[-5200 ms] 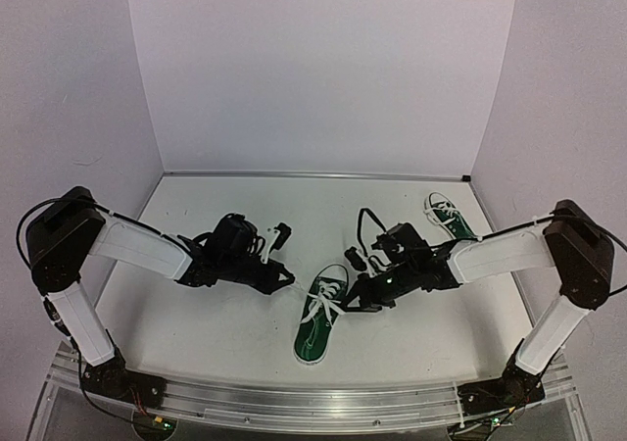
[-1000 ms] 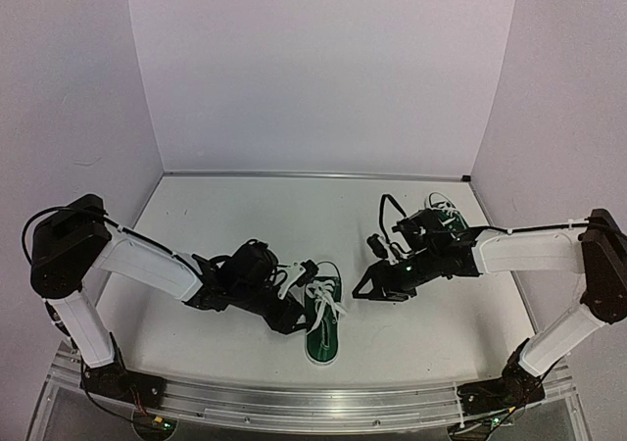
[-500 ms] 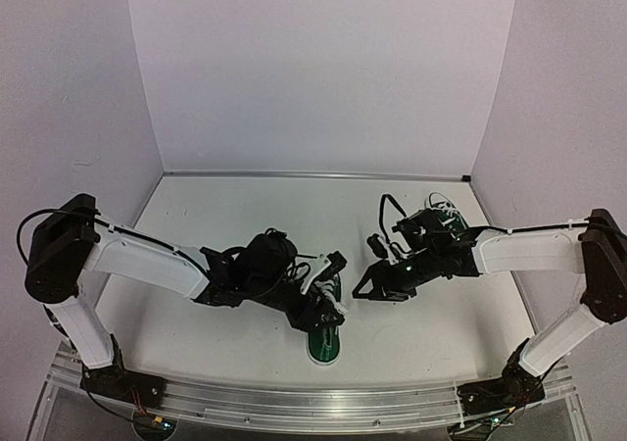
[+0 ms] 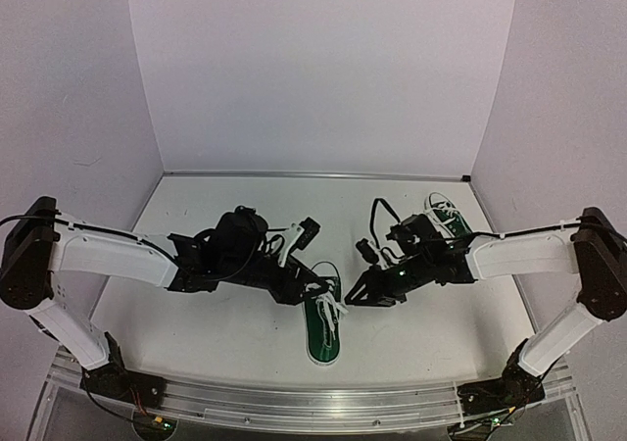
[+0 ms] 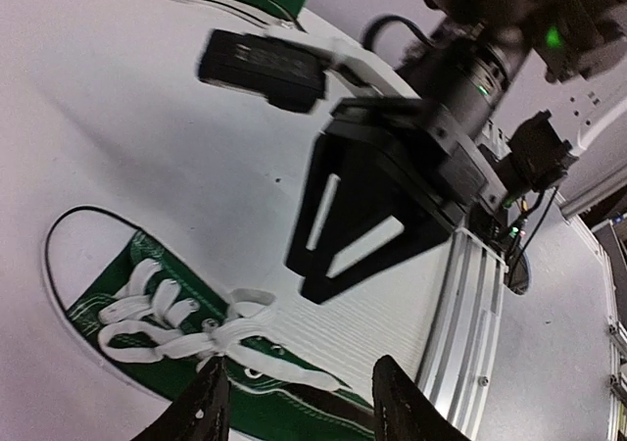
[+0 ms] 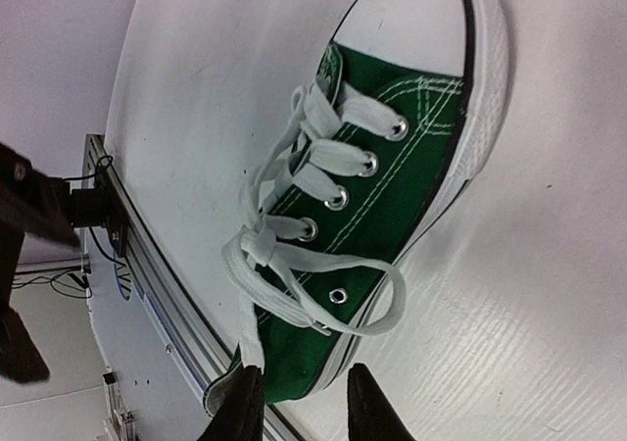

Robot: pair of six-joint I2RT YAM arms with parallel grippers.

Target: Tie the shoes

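The near shoe [image 4: 324, 331] lies at the front middle of the bench [image 4: 216, 216]. Its heel is toward the metal rail [image 4: 294, 394] at the near edge, its toe points to the back, and it sits right between the two arms. Its white laces [image 6: 294, 181] run through the eyelets and cross loosely near the top of the tongue. One strand makes a slack loop that spills over the side of the shoe.

The left pincer [image 5: 297, 416] hangs low over the laced part of the shoe, reaching in from the left. Its jaws stand apart at a moderate gap, and the shoe's green side and white sole edge show through it. In its wrist view a lace strand runs up to one fingertip [image 5: 203, 410], but whether it touches the finger or only passes behind it cannot be told. Nothing is seen clamped between the jaws.

The right pincer [image 6: 302, 407] sits just beside the shoe on its right, close to the left pincer but not touching it. Its jaws stand narrower, yet a gap still shows between the fingertips [image 6: 240, 407], and the heel end of the shoe lies in that gap. One lace end trails down to a fingertip there — contact cannot be told, and no strand is visibly pinched.

The second shoe [image 4: 449, 216] lies at the far right of the bench near the back corner, partly hidden by the right arm and well apart from both pincers.
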